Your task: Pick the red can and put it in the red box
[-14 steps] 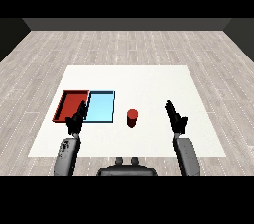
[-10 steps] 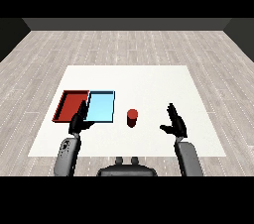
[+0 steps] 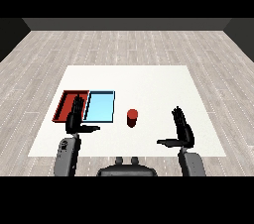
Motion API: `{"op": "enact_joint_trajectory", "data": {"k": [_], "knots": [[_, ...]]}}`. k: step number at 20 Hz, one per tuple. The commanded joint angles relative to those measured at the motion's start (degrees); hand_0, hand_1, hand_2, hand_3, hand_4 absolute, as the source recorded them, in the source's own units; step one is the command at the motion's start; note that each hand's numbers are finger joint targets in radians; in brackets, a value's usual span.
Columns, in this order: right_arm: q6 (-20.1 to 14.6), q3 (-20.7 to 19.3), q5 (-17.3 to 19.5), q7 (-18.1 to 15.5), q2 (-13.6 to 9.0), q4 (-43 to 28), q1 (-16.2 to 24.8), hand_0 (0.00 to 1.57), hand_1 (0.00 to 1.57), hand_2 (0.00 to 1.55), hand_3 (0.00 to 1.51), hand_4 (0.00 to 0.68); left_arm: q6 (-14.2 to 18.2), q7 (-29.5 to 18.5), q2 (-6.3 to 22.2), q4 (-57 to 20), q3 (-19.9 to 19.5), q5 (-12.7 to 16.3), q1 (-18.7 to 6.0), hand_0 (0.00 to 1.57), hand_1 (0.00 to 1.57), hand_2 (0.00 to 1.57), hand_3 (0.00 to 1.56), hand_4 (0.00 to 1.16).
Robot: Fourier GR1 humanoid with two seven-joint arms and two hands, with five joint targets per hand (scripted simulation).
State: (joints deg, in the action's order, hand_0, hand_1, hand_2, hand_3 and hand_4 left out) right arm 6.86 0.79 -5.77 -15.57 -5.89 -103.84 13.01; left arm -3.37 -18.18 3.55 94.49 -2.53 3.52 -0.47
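Since earlier, my right hand (image 3: 182,131) has turned palm-inward, fingers straight, holding nothing, well apart from the red can (image 3: 132,117); sweeping in carelessly could topple it.

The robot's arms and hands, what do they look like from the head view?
Both forearms are grey, rounded cylinders rising from the lower corners: the left forearm and the right forearm. Each ends in a black hand with slim fingers and a thumb: the left hand and the right hand. No cables are discernible, but the left forearm has dark markings.
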Motion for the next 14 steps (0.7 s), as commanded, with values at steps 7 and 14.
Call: {"op": "enact_joint_trajectory", "data": {"k": [7,14], "knots": [[4.0,-2.0,-0.61,-3.62,-0.38,2.09,-0.54,0.0,0.0,0.0,0.0,0.0,-1.18,-4.81,-2.02,2.71,1.3,1.16,3.66,0.0,0.0,0.0,0.0,0.0],[2.67,-1.31,0.52,-1.2,1.76,1.85,-2.23,0.0,0.0,0.0,0.0,0.0,-0.33,-5.88,-1.6,-3.36,0.14,0.09,-2.37,0.0,0.0,0.0,0.0,0.0]]}}
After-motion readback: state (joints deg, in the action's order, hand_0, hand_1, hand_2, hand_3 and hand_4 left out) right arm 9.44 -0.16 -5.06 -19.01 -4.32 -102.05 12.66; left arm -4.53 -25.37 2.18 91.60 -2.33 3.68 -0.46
